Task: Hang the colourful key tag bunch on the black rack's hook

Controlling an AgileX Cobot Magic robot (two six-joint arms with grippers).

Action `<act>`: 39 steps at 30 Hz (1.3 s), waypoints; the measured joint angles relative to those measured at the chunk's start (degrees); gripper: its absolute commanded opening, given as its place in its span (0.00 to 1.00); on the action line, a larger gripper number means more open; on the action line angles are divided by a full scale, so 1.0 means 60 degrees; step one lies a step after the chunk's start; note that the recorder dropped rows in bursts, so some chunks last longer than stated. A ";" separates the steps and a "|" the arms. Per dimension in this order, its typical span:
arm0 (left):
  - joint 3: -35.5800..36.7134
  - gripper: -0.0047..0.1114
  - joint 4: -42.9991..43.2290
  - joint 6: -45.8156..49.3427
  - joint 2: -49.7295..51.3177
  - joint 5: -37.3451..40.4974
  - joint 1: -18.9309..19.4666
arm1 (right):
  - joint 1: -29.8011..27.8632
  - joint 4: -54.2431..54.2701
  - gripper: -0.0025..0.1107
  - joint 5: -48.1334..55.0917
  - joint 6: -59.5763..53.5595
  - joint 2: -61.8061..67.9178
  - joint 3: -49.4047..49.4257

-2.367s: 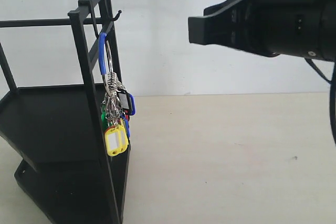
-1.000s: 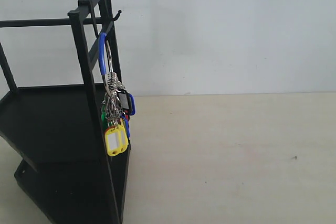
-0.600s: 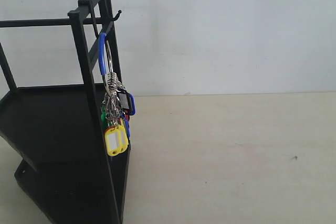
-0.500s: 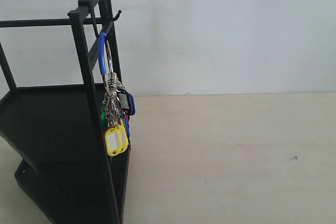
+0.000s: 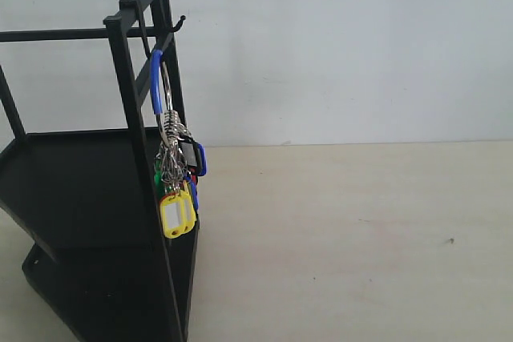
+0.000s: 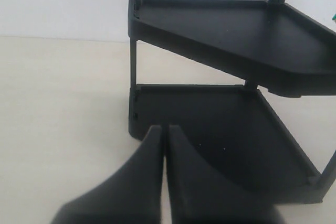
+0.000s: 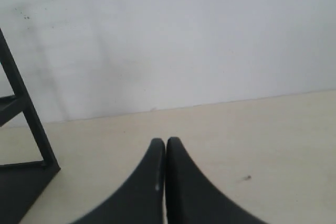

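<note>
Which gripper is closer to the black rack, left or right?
Left. The left gripper points at the black rack from close by, and the rack fills much of that wrist view. The right gripper seems farther off: its wrist view shows only one rack post, well apart from its tips.

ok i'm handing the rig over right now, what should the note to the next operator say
Left gripper: shut, empty, facing the black rack and its lower trays.
Right gripper: shut, empty, over the table. Neither shows in the exterior view.
Colourful key tag bunch: hangs by its blue loop from the hook at the rack's top corner, nothing holding it.
Done: the hanging.
Left: nothing that I can see.
</note>
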 measured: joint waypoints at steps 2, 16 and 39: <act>0.0000 0.08 0.0000 0.0000 0.0000 0.0000 0.0000 | 0.0000 -0.0482 0.02 0.0000 0.0354 -0.0245 0.0000; 0.0000 0.08 0.0000 0.0000 0.0000 0.0000 0.0000 | 0.0000 -0.2558 0.02 0.1929 0.0793 -0.0329 0.0021; 0.0000 0.08 0.0000 0.0000 0.0000 0.0000 0.0000 | 0.0000 -0.3378 0.02 0.2851 0.1900 -0.0329 0.0060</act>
